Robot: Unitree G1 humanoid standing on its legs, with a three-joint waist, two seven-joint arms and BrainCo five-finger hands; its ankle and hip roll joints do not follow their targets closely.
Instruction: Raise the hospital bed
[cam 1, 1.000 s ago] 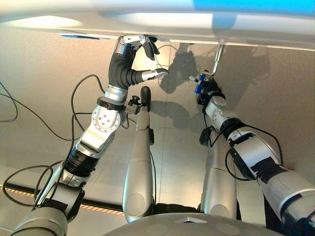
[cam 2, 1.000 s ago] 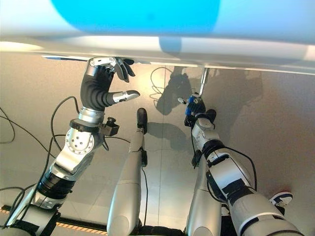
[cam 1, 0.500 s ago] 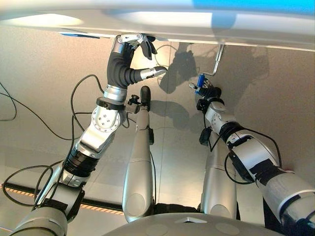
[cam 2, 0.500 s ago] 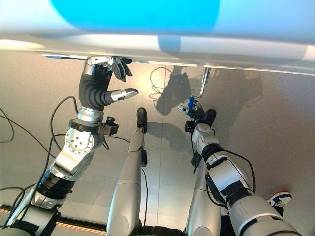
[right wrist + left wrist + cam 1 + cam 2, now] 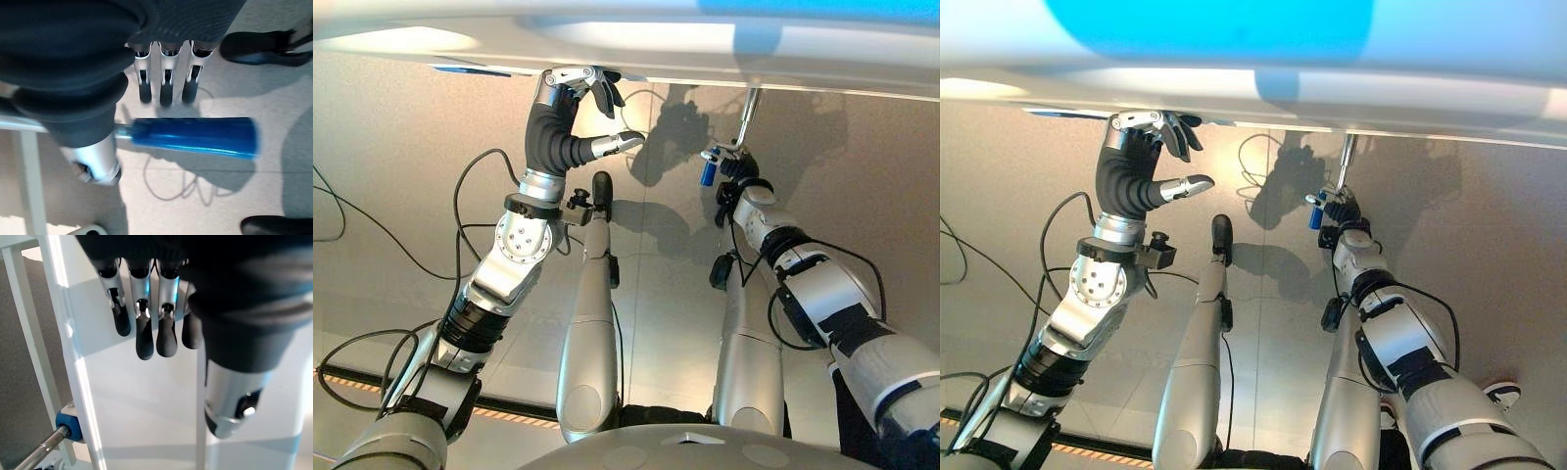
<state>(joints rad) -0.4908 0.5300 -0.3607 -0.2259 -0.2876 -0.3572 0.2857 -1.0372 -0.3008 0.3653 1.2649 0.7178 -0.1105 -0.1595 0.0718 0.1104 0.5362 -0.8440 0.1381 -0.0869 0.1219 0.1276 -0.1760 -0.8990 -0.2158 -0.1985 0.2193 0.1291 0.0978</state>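
Left eye view: the hospital bed [image 5: 636, 39] runs as a pale frame across twelve o'clock, and the robot stoops beneath its edge. The left hand [image 5: 570, 93] is up at eleven o'clock by the upright face of the bed's end panel, fingers relaxed and thumb held apart, gripping nothing; I take it as a brace while the other arm works. At about one o'clock a metal crank [image 5: 745, 116] hangs down from the bed and ends in a blue handle [image 5: 707, 173], with the right hand [image 5: 736, 173] right at that handle.

Right eye view: same layout, the handle just on the nine o'clock side of the right hand, touching or nearly so.

Left wrist view: straight fingers [image 5: 144, 333] rest near the white bed panel, unclenched.

Right wrist view: the blue handle lies crosswise just past the fingers [image 5: 165, 85], which hang straight rather than wrapped round it, with the thumb apart to one side. My guess is the hand is placed to push the handle round and turn the crank, which is what would lift the bed.
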